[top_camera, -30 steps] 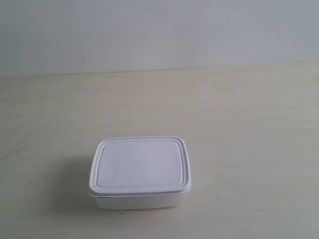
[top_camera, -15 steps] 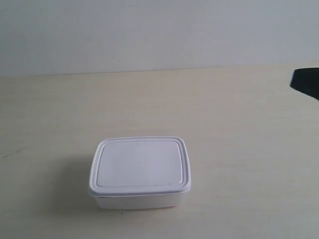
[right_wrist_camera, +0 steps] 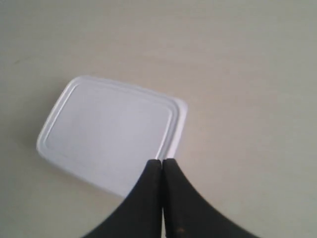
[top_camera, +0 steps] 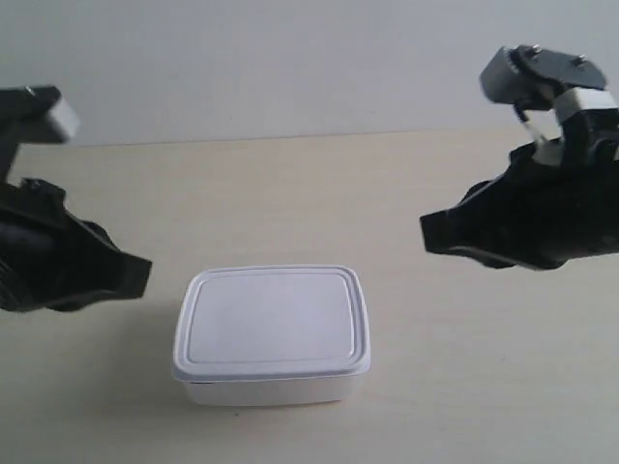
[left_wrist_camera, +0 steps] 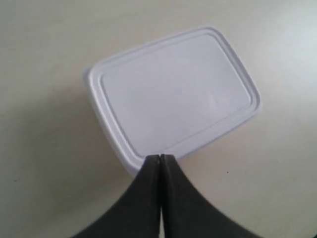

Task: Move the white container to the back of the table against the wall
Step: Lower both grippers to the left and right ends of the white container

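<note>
The white container point(top_camera: 271, 324) sits lid-on near the front middle of the cream table point(top_camera: 455, 387), well short of the pale wall point(top_camera: 290, 58). In the exterior view a dark arm hovers on each side of it, one tip at the view's left point(top_camera: 140, 274), the other at the view's right point(top_camera: 430, 232), both apart from the box. My left gripper point(left_wrist_camera: 160, 156) is shut and empty, its tips over the container point(left_wrist_camera: 173, 94) rim. My right gripper point(right_wrist_camera: 162, 160) is likewise shut and empty near a corner of the container point(right_wrist_camera: 111, 131).
Bare tabletop lies between the container and the wall, where the table's back edge point(top_camera: 290, 138) meets it. A few tiny dark specks point(left_wrist_camera: 227, 172) mark the wood.
Both arms have come into the exterior view from the sides; half a second ago only a dark tip showed at the right edge. The container has not moved.
</note>
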{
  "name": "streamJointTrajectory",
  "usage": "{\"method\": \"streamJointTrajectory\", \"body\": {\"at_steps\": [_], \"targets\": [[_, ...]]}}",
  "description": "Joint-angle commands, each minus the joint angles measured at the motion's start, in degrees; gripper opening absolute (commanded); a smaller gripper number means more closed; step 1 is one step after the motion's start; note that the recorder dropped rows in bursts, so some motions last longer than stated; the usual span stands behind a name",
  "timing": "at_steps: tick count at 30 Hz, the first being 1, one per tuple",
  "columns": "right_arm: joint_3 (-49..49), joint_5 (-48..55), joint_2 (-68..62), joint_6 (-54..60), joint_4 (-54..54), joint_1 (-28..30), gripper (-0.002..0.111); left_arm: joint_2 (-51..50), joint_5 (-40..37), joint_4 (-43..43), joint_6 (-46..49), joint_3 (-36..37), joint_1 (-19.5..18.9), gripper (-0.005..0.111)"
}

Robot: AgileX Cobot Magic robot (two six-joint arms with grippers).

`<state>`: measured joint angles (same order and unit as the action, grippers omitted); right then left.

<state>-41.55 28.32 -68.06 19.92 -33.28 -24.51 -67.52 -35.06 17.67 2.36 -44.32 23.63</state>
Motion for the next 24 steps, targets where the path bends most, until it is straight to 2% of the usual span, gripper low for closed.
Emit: {"method": "streamJointTrajectory", "body": {"at_steps": [1, 6, 11, 14, 19, 24], "targets": [[-0.5, 0.4, -2.5, -0.2, -0.3, -6.3, 0.0, -3.2, 6.1, 1.1, 0.5, 4.3, 3.2, 0.0], [0.9, -1.2, -6.7, -0.6, -0.3, -11.5, 0.0, -3.7, 9.0, 3.6, 0.5, 8.6, 4.6, 0.0], [3.9, -9.7, -18.2, -1.0, -1.5, -17.7, 0.0, -3.7, 11.6, 5.6, 0.9, 13.9, 4.6, 0.0], [4.0, -12.8, -20.9, -0.8, -2.9, -21.1, 0.0, -3.8, 13.8, 9.0, 4.5, 16.7, 4.6, 0.0], [4.0, -12.9, -20.9, -2.1, -2.9, -22.1, 0.0, -5.3, 15.8, 15.7, 10.7, 17.7, 4.8, 0.0], [4.0, -11.1, -20.9, -2.3, -2.9, -22.1, 0.0, -9.0, 20.3, 17.4, 12.3, 17.7, 9.4, 0.0]]}}
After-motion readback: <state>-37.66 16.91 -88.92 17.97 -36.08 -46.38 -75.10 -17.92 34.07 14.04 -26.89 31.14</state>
